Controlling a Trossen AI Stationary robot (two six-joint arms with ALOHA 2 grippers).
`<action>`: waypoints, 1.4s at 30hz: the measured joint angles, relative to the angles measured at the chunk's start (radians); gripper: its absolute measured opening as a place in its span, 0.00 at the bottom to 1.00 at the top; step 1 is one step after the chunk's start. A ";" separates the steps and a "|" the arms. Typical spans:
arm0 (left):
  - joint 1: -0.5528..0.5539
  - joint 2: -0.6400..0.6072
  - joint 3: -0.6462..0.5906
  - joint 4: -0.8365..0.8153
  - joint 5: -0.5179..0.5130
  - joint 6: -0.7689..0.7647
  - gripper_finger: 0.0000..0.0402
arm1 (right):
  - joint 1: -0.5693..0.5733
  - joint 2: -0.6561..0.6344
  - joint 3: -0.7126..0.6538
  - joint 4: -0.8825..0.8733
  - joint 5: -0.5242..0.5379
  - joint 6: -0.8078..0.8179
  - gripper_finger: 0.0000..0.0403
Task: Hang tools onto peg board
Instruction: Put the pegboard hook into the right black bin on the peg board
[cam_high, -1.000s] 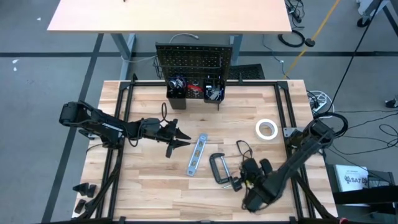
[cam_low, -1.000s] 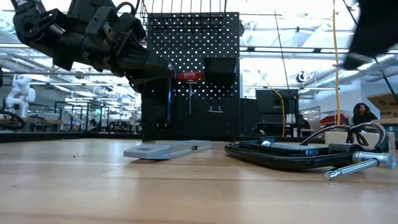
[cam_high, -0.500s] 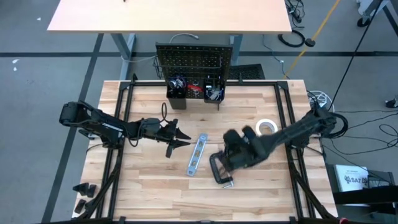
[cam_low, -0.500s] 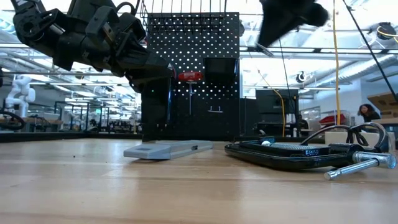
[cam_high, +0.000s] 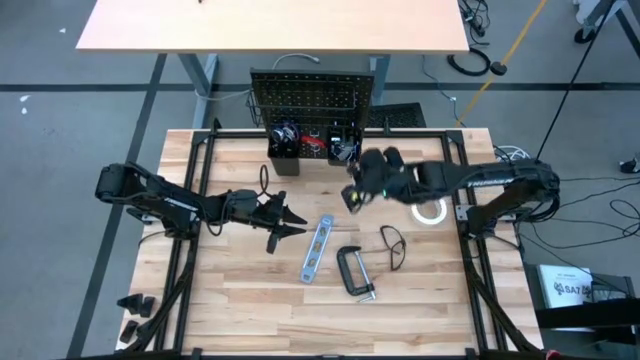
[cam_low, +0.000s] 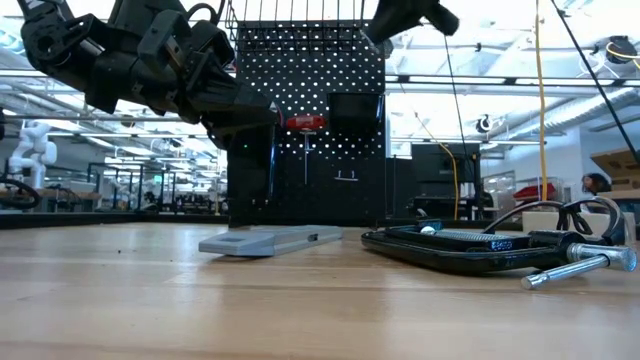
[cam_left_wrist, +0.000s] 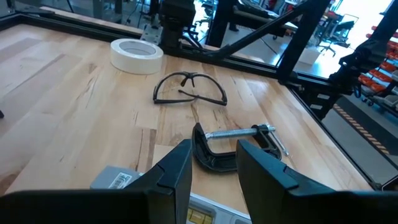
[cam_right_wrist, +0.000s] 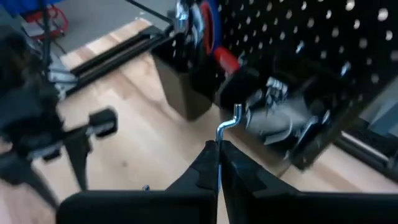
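Right gripper (cam_right_wrist: 217, 163) near peg board (cam_high: 310, 98), fingers clenched on what looks like a thin metal hook (cam_right_wrist: 227, 126); left gripper (cam_left_wrist: 210, 163) parted, empty, above level (cam_high: 316, 248); C-clamp (cam_high: 354, 271), glasses (cam_high: 392, 246) unhung; risk: hook missing its hole, slipping free.

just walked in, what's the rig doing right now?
Hanging tools on the peg board. The right tool is up near the board's bins, pinched shut on a small metal hook. The left tool hovers open over the table's left side, empty. Still lying on the table: the level, C-clamp, glasses and white tape roll.
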 joint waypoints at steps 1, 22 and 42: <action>0.000 0.000 0.000 -0.001 0.000 0.000 0.30 | -0.026 0.000 0.000 0.018 -0.019 -0.018 0.00; 0.000 0.000 0.000 -0.014 0.000 0.006 0.30 | -0.322 0.060 0.000 0.080 -0.202 -0.130 0.00; 0.000 0.000 0.000 -0.030 0.000 0.006 0.30 | -0.334 0.066 0.000 0.030 -0.148 -0.159 0.13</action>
